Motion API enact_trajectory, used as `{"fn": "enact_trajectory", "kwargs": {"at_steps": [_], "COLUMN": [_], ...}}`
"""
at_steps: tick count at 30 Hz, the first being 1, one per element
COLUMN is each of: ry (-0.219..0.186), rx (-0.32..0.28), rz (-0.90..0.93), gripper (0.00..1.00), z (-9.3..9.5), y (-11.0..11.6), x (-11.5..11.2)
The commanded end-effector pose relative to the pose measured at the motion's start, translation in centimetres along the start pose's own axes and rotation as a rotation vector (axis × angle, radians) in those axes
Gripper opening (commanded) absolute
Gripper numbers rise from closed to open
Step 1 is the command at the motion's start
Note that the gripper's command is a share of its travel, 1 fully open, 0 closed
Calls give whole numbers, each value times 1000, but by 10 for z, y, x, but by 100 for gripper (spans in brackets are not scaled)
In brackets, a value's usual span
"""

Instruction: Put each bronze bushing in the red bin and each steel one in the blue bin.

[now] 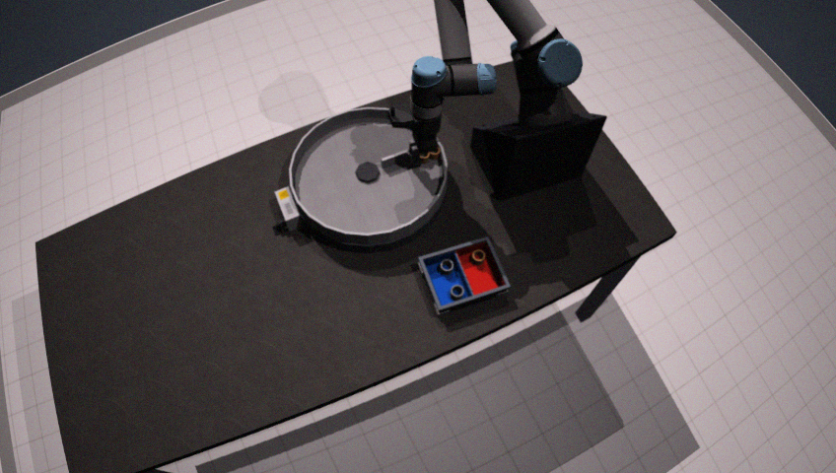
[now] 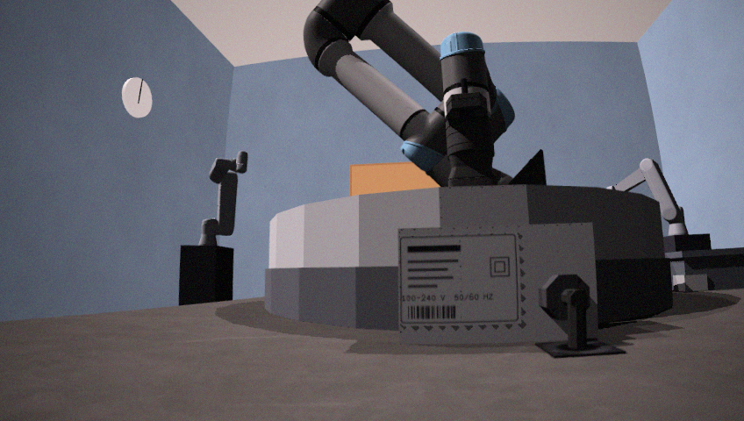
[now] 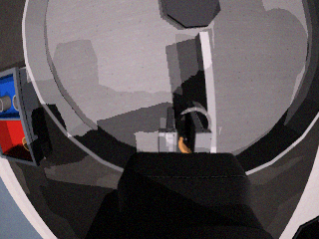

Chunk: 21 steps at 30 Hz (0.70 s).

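Between my closed fingers, as the wrist view shows, a bronze bushing (image 1: 435, 153) (image 3: 183, 145) sits gripped by the gripper (image 1: 427, 153) (image 3: 180, 118) over the turntable (image 1: 334, 199) (image 2: 328, 229) (image 3: 125, 70). A steel-coloured ring (image 3: 206, 117) shows just beside them. Well apart, the red bin (image 1: 483, 282) (image 3: 10, 136) holds one bronze bushing; the adjoining blue bin (image 1: 444, 282) (image 3: 6, 84) holds two steel ones.

2 steel bushings (image 1: 440, 266) (image 3: 4, 104) sit apart in the blue bin (image 1: 441, 283) (image 3: 6, 86); 1 bronze bushing (image 1: 473, 256) (image 3: 25, 143) in the red bin (image 1: 482, 281) (image 3: 10, 136). Another bronze one (image 1: 435, 154) (image 3: 183, 145), partly hidden, shows near the turntable's (image 1: 340, 199) (image 2: 323, 234) (image 3: 125, 55) rim.

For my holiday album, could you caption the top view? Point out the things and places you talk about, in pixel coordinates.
A robot's claw (image 1: 427, 157) reaches into a round turntable (image 1: 352, 202), beside a tray of red (image 1: 484, 281) and blue (image 1: 441, 282) bins.
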State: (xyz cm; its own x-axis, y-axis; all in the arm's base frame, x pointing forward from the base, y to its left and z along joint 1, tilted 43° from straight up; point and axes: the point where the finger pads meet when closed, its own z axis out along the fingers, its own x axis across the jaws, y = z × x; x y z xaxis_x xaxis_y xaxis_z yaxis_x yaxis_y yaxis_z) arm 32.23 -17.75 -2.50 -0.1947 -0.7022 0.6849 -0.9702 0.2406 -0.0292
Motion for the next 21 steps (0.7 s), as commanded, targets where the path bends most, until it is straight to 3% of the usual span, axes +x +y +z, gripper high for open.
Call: {"fn": "enact_trajectory", "kwargs": {"at_steps": [1,8,13,16,21], "ry": [0,0,0,0,0], "rx": [1,1,1,1,1], "rz": [0,0,0,0,0], "gripper": [0,0,0,0,0], "z": [-3,-3,-32,-32,-50], "y": [0,0,0,0,0], "x": [0,0,0,0,0]}}
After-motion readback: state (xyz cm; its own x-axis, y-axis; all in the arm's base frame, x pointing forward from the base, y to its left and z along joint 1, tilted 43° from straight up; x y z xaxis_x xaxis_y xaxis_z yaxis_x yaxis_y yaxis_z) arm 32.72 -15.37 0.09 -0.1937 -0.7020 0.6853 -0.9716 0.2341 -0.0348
